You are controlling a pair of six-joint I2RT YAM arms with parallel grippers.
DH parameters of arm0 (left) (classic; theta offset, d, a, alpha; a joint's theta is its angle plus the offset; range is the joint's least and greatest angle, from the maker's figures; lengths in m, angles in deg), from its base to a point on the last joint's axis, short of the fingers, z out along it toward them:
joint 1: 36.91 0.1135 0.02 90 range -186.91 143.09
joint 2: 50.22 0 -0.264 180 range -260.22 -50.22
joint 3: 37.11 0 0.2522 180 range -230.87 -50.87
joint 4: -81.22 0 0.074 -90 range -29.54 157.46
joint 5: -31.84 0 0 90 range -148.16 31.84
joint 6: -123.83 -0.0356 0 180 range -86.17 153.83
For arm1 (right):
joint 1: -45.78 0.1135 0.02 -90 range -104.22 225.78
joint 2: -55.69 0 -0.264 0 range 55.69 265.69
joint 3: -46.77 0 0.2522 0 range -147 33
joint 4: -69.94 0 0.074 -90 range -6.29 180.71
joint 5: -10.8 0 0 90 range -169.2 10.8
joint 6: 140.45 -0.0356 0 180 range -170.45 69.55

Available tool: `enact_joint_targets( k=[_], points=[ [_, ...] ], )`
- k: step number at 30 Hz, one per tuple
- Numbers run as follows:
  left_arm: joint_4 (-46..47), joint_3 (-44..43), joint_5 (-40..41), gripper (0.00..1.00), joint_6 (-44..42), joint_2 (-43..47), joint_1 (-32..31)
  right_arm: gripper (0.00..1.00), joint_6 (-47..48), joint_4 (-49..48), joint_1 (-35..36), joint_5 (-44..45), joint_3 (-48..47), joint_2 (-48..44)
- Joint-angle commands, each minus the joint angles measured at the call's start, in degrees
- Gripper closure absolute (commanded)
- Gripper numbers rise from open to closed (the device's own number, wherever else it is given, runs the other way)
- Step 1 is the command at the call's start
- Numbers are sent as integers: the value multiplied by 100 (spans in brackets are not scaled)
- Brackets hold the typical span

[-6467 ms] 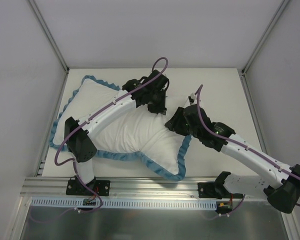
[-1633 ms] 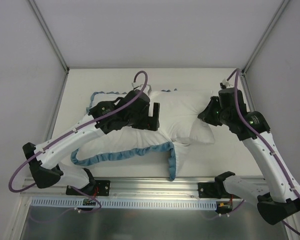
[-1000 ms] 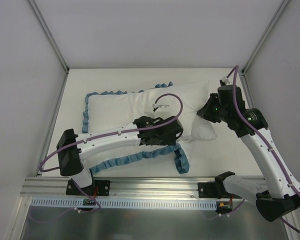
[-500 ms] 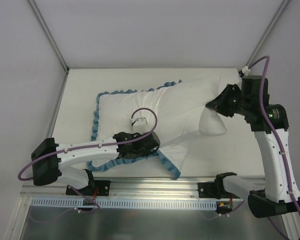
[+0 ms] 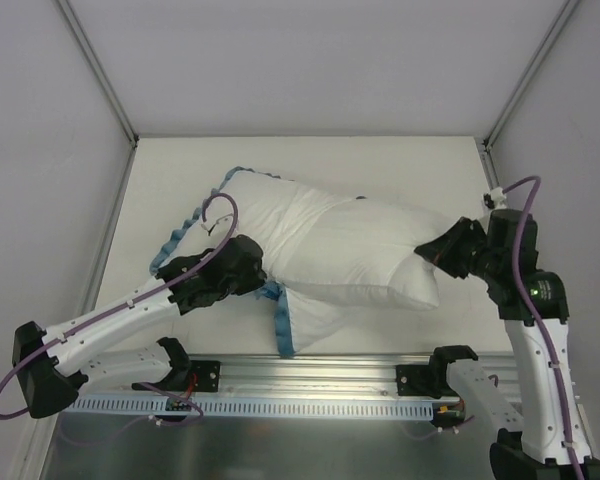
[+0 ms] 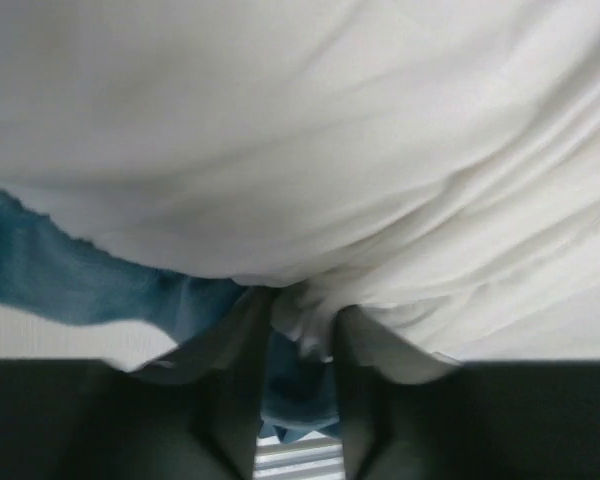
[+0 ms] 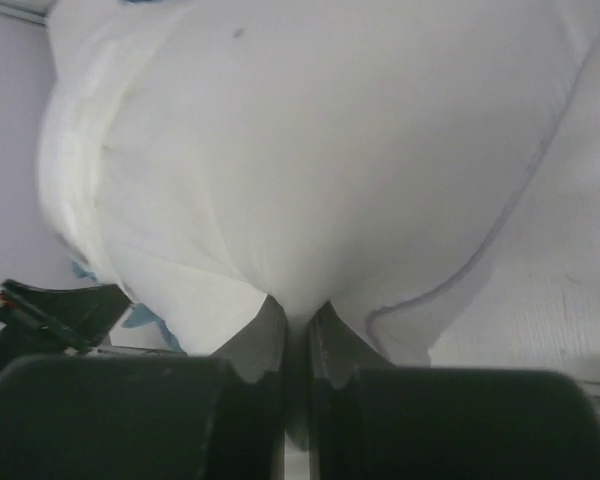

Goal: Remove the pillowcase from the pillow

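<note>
The pillow (image 5: 380, 262) is a plump white cushion lying across the middle of the table. Its right half is bare. The pillowcase (image 5: 265, 210) is turned white side out and covers the pillow's left half, with its teal ruffle (image 5: 284, 325) showing at the left and near edges. My left gripper (image 5: 261, 281) is shut on the pillowcase's near edge, and the left wrist view shows the gripper (image 6: 300, 330) pinching white cloth and teal frill (image 6: 50, 280). My right gripper (image 5: 442, 255) is shut on the pillow's right corner, which bulges above the gripper (image 7: 298, 318) in the right wrist view.
The white table (image 5: 400, 170) is enclosed by grey walls with metal corner posts (image 5: 525, 75). An aluminium rail (image 5: 310, 375) carrying the arm bases runs along the near edge. The right arm's purple cable (image 5: 520, 215) loops above its wrist.
My right gripper has pulled the pillow's corner to the right. My left gripper has moved left with the pillowcase edge. More of the pillow is bare, and the case has bunched to the left.
</note>
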Motion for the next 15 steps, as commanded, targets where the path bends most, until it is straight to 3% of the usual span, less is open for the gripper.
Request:
enact_joint_targets(
  k=[1,4,8,10,11,12,14,15],
  points=[
    [-960,-242,291,63,-481,-99,129,99,-279,-1027,-143,37,1212,-674],
    [-960,-496,88,17,-683,-117,120,99,-430,-1125,-108,-306,2241,-1246],
    [-960,-997,0,11,-1035,14,120,99,-123,-572,-46,-193,2761,-1627],
    [-960,-1426,96,14,-1262,-11,120,85,131,-352,-46,-237,2884,-1636],
    [-960,-1586,166,17,-1351,-99,120,74,228,-281,-46,-255,2885,-1583],
    [-969,-1761,332,17,-1561,-187,120,51,316,-133,-46,-185,2789,-1522],
    [-960,-2306,518,18,-1799,-563,120,30,474,-9,-46,34,2578,-1364],
    [-960,-2508,701,17,-2035,-722,129,25,493,70,-46,331,2429,-1328]
  ],
)
